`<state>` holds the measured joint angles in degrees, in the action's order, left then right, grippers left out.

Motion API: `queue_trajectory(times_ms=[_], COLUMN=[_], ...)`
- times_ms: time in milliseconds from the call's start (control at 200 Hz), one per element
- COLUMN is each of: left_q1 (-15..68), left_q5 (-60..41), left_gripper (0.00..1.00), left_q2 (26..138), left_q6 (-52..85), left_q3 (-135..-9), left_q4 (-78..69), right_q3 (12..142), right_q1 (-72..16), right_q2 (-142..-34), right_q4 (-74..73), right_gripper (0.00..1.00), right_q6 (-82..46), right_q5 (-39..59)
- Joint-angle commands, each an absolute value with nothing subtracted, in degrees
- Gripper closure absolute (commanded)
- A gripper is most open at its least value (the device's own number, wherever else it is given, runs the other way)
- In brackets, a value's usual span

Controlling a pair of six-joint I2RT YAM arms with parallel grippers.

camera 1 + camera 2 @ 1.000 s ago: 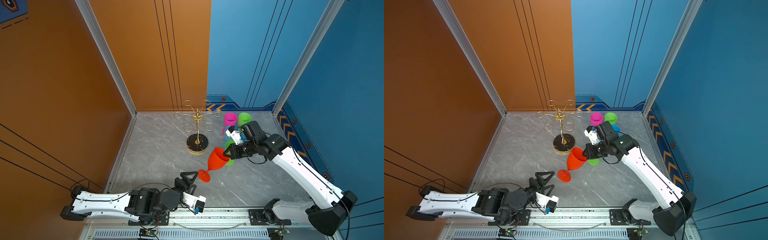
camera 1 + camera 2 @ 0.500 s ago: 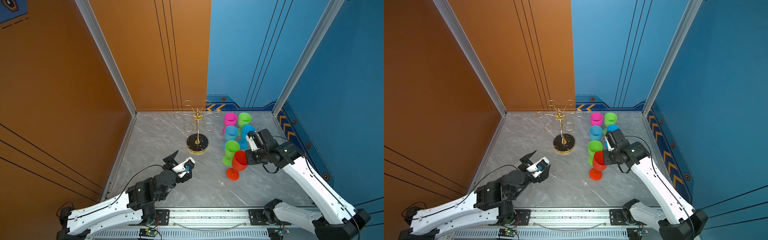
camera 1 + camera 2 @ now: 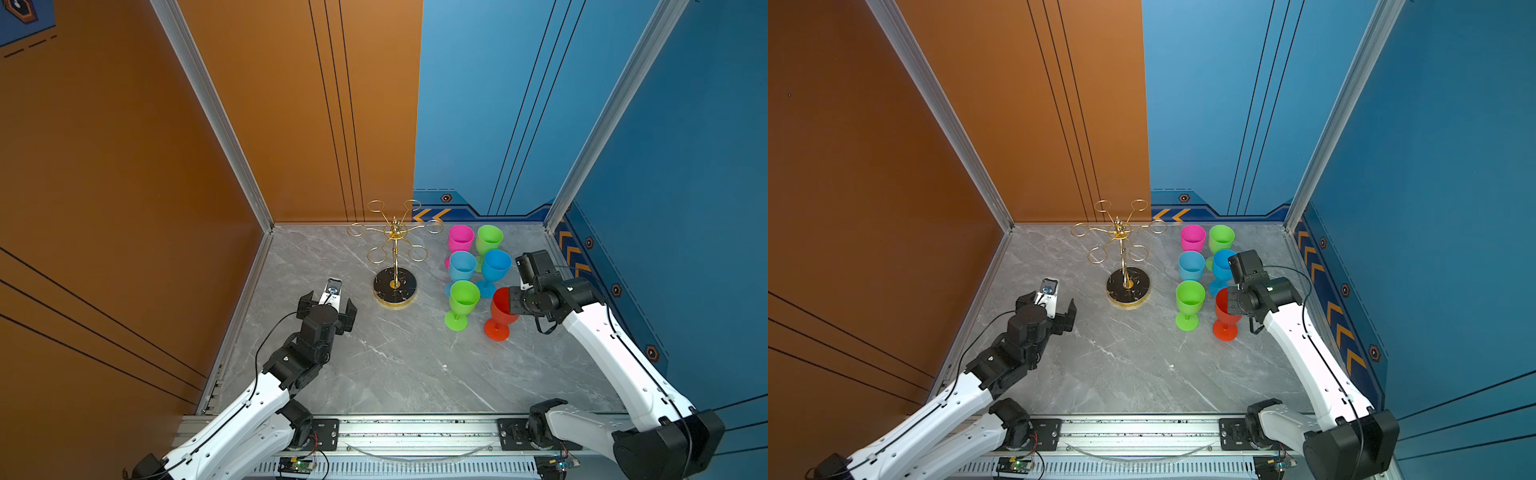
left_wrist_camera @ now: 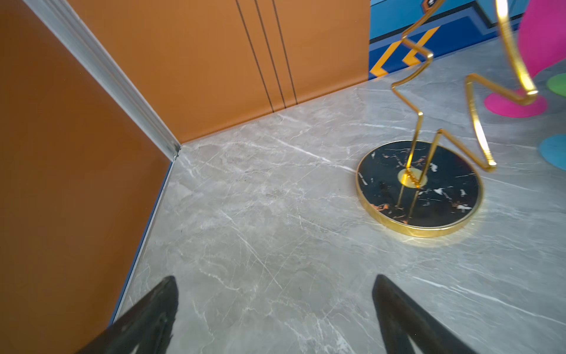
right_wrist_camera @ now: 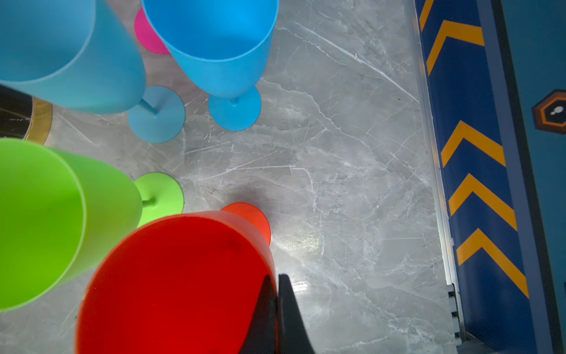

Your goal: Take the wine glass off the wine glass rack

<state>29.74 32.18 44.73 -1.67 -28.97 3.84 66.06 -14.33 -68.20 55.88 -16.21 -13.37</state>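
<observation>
The wine glass rack (image 3: 395, 286) (image 3: 1128, 286) is a gold wire stand on a round black base (image 4: 419, 190); its looped arms are all bare. A red wine glass (image 3: 500, 316) (image 3: 1225, 316) (image 5: 183, 275) stands upright right of the rack, its foot low at the marble table. My right gripper (image 3: 513, 301) (image 3: 1233, 301) (image 5: 277, 285) is shut on its rim, one finger inside the bowl and one outside. My left gripper (image 3: 328, 301) (image 3: 1048, 303) (image 4: 275, 279) hovers open and empty left of the rack's base.
Several other plastic wine glasses stand in rows behind and beside the red one: pink (image 3: 460, 239), green (image 3: 489, 239), light blue (image 3: 462, 266), blue (image 3: 496, 264) and a nearer green one (image 3: 463, 297). The orange wall (image 3: 166, 208) and blue wall (image 3: 665, 208) close in the table.
My right gripper carried the red glass from the table's middle to the right and brought it upright beside the green one. My left arm swung forward and to the left, jaws opening wider.
</observation>
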Motion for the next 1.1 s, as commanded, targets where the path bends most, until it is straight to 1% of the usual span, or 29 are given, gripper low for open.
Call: queue_trajectory(times_ms=[0, 145, 300, 425, 766, 871, 1091], left_q1=[24.8, 19.3, 16.4, 14.9, 13.1, 12.8, 12.4], left_q5=[27.2, 23.3, 22.0, 20.9, 20.0, 19.6, 19.1], left_gripper=[0.00, 0.00, 0.02, 0.02, 0.02, 0.02, 0.02], left_q2=[46.5, 50.0, 54.6, 57.6, 61.3, 62.7, 64.3], left_q6=[0.5, 1.1, 0.3, -0.2, -1.1, -1.4, -1.7], left_q3=[-26.2, -23.3, -21.7, -20.6, -19.0, -18.4, -17.5], left_q4=[-4.9, -12.5, -18.2, -22.2, -27.6, -29.4, -31.7], right_q3=[64.7, 64.1, 64.2, 64.6, 64.0, 63.9, 64.1], right_q1=[-12.7, -11.8, -11.8, -11.7, -11.7, -11.7, -11.8], right_q2=[-69.1, -70.6, -72.5, -74.3, -75.8, -75.5, -74.8], right_q4=[50.1, 47.2, 45.2, 44.9, 44.6, 44.6, 45.1], right_gripper=[1.00, 1.00, 1.00, 1.00, 1.00, 0.92, 0.81], right_q6=[-15.1, -15.3, -15.2, -15.3, -15.1, -15.1, -15.3], right_q5=[-13.5, -12.5, -12.2, -11.5, -11.6, -11.6, -11.0])
